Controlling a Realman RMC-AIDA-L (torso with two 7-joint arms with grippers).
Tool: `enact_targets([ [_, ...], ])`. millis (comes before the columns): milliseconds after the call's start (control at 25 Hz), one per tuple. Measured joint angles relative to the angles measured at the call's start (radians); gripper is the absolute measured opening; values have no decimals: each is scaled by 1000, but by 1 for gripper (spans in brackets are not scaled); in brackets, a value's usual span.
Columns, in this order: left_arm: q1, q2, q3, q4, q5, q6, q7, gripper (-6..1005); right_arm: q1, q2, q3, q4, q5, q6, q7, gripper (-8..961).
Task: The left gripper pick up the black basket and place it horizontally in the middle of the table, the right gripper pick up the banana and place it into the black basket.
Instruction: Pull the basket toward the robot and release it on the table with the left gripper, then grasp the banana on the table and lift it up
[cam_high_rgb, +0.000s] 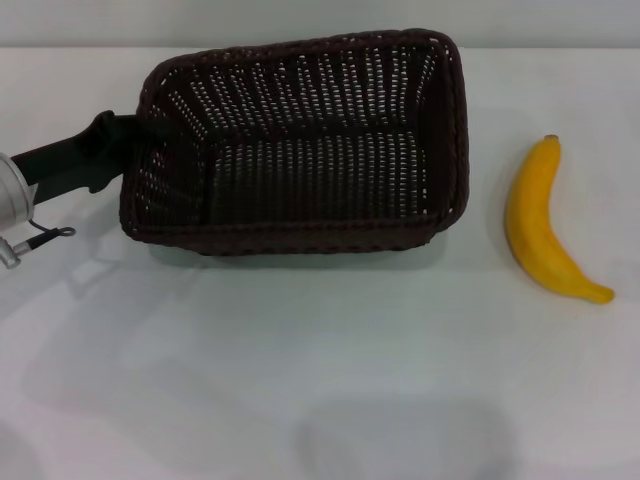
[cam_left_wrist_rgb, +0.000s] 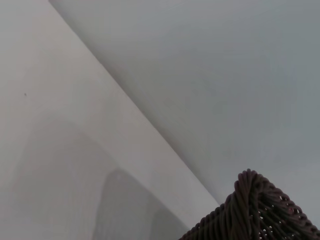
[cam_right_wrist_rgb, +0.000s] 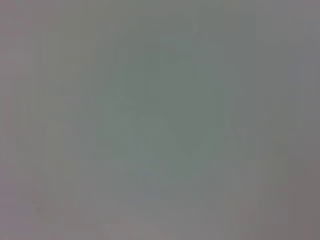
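The black basket (cam_high_rgb: 300, 238) lies lengthwise across the middle back of the white table (cam_high_rgb: 320, 380), its right end turned slightly away. My left gripper (cam_high_rgb: 138, 130) comes in from the left, and its black fingers are opening at the basket's left rim. The basket is empty. A corner of its braided rim shows in the left wrist view (cam_left_wrist_rgb: 252, 207). The yellow banana (cam_high_rgb: 540, 225) lies on the table to the right of the basket, apart from it, stem end towards the front. The right gripper is out of view; the right wrist view shows only a blank grey surface.
The table's far edge (cam_high_rgb: 320, 45) runs just behind the basket. A thin cable loop (cam_high_rgb: 45, 236) hangs from my left wrist over the table at the left.
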Motion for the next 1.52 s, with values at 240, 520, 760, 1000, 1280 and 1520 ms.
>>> enact_targets([
  [240,-11,-1,5,-1,5,2,26,332,-5,0,1,0,5,-1,0,873],
  [520,-13,-12,9,8,-6,-9,70,511,-6,0,1,0,2,5,0,873],
  [760,24,-12,2,39,-86,-45,142,769,-7,2,1,0,1,9,1,873],
  [1000,149,-14,1,107,-275,-81,306,851,-16,0,-28,-15,-14,17,148,873],
  [1280,260,-51,-43,48,-564,-42,741,895,-147,-30,-206,-305,-260,15,641,873],
  [1520,258,-54,-90,-159,-857,-47,1215,896,-208,-110,-268,-658,-735,52,1169,873],
])
